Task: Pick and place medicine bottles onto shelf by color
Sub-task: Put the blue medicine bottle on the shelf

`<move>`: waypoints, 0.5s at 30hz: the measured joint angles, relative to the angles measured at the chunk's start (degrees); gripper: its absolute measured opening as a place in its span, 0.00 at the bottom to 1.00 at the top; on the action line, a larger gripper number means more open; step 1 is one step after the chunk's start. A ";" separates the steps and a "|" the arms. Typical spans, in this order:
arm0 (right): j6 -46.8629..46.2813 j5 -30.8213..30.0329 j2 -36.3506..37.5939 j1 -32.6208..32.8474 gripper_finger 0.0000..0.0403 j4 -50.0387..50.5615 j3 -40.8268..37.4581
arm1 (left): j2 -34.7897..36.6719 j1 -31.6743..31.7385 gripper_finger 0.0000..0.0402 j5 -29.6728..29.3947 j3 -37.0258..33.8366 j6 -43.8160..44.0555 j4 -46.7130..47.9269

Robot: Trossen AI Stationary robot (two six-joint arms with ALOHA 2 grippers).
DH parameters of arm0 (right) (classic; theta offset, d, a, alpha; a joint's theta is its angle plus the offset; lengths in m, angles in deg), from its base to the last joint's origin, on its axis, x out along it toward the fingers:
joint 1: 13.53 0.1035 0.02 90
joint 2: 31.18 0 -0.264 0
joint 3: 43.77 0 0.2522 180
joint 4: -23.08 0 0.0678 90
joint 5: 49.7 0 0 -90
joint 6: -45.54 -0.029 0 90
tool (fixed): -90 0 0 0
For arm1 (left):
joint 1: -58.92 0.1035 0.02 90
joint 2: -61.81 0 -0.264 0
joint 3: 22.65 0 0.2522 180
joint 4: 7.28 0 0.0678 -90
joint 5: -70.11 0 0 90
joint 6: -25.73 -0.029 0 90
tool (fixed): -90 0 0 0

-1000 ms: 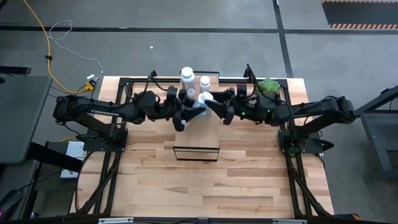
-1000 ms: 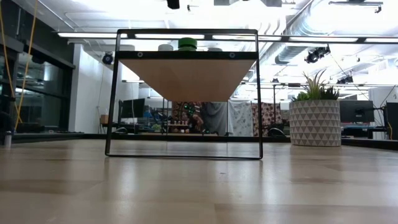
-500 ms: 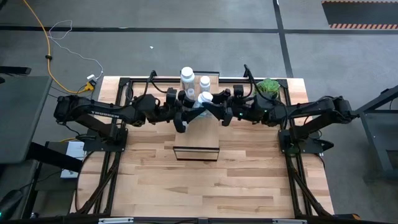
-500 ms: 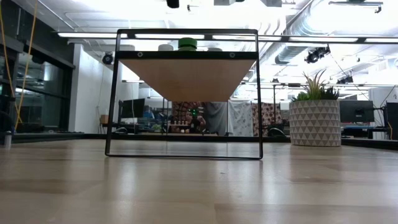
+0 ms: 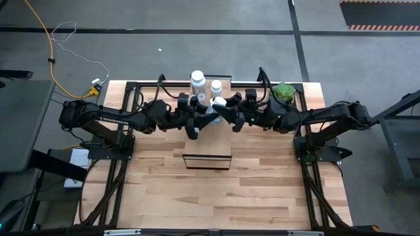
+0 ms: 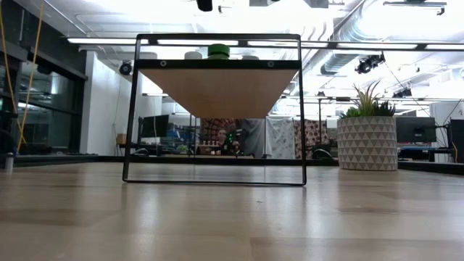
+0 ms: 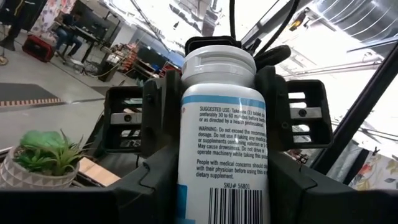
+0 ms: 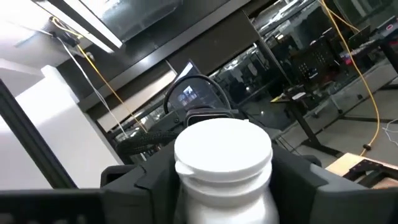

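On the desk (image 5: 216, 190) the shelf (image 5: 207, 160) stands mid-way, the plant (image 5: 284, 91) at its far right corner, two bottles (image 5: 197, 79) near the far edge, and another bottle (image 5: 217, 105), seemingly raised, between both arms.

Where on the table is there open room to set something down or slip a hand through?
The near half of the tabletop, in front of the shelf frame, is bare wood. The far middle is crowded: both grippers meet around a white bottle, with two more bottles behind and the potted plant at the far right.
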 joint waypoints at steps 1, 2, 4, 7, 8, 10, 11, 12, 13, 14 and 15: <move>0.06 -0.01 0.00 0.00 0.45 0.02 0.00 | 0.00 0.00 0.40 -0.07 0.00 0.03 -0.11; 0.21 -0.03 0.02 0.00 0.43 0.13 0.00 | 0.00 0.00 0.40 -0.06 0.00 0.03 -0.14; 0.30 0.01 0.02 0.00 0.40 0.13 0.00 | 0.00 0.00 0.40 -0.07 0.00 0.05 -0.14; 0.60 0.43 0.02 0.00 0.39 0.11 0.00 | 0.00 0.00 0.40 -0.06 0.00 0.05 -0.14; 0.59 0.50 0.02 0.00 0.39 0.11 0.00 | 0.00 0.02 0.40 -0.04 0.00 0.05 -0.14; 0.59 0.53 0.02 0.00 0.40 0.13 0.00 | 0.00 0.22 0.42 0.56 0.00 0.03 -0.13; 0.56 0.54 0.02 0.00 0.41 0.15 0.00 | 0.00 0.25 0.43 1.01 0.00 -0.02 -0.11; 0.30 0.63 0.12 0.00 0.41 0.29 0.00 | 0.00 0.34 0.45 1.51 0.00 -0.20 -0.08; 0.22 0.91 0.34 0.04 0.41 0.81 0.00 | 0.00 0.53 0.47 2.19 0.00 -0.22 -0.06; 0.27 0.96 0.47 0.04 0.40 0.92 0.00 | 0.03 0.81 0.49 3.40 0.00 -0.24 -0.01; 0.34 1.12 0.77 0.04 0.40 1.01 0.00 | 0.14 1.22 0.51 4.94 0.00 -0.23 0.11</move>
